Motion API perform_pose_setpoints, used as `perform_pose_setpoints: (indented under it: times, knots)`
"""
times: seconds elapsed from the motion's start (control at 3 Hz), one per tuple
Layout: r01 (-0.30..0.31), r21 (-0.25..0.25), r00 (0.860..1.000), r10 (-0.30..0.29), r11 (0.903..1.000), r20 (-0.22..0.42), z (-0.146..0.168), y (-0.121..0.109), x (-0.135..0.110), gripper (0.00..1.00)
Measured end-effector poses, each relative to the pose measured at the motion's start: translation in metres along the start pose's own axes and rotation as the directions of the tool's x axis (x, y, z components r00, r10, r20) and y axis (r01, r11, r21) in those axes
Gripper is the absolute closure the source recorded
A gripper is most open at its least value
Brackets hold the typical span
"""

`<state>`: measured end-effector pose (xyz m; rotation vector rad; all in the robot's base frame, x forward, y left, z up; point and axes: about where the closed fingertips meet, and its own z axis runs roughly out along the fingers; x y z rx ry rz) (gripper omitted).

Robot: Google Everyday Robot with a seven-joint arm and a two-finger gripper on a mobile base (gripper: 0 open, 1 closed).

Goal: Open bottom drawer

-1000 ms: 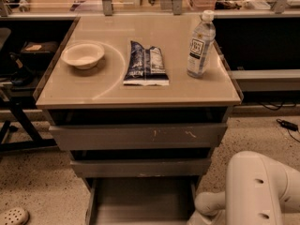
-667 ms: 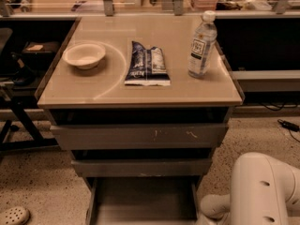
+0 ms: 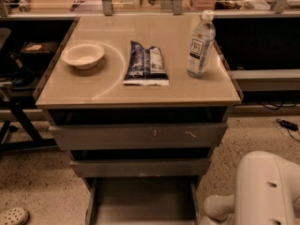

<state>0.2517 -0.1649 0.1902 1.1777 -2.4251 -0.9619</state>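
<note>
The grey cabinet has three drawers. The top front (image 3: 140, 135) bears white scratch marks and the middle front (image 3: 140, 167) has a pale chipped lower edge. The bottom drawer (image 3: 140, 203) is pulled out toward me: its shallow grey tray shows, with the side rails on either side, and its front lies below the picture's edge. My white arm (image 3: 262, 191) fills the lower right, and one rounded link (image 3: 218, 206) sits just right of the drawer's right rail. The gripper is out of view, below the bottom edge.
On the beige cabinet top (image 3: 93, 90) stand a white bowl (image 3: 83, 55), a dark blue snack bag (image 3: 146, 63) and a clear water bottle (image 3: 200, 43). There are dark shelves and desks on both sides, a cable on the speckled floor at right (image 3: 286, 124), and a white shoe at lower left (image 3: 13, 215).
My arm has drawn slightly to the right, away from the open drawer. The drawer and the things on top have not moved.
</note>
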Motion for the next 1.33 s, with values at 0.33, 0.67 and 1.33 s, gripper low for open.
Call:
perform_pose_setpoints:
  times: [0.33, 0.67, 1.33]
  knots:
    - [0.0, 0.0, 1.0, 0.0, 1.0, 0.0, 0.0, 0.0, 0.0, 0.0]
    - [0.022, 0.039, 0.999, -0.023, 0.999, 0.047, -0.019, 0.012, 0.0, 0.0]
    - [-0.115, 0.201, 0.98, 0.079, 0.9728, 0.18, -0.103, 0.078, 0.078, 0.0]
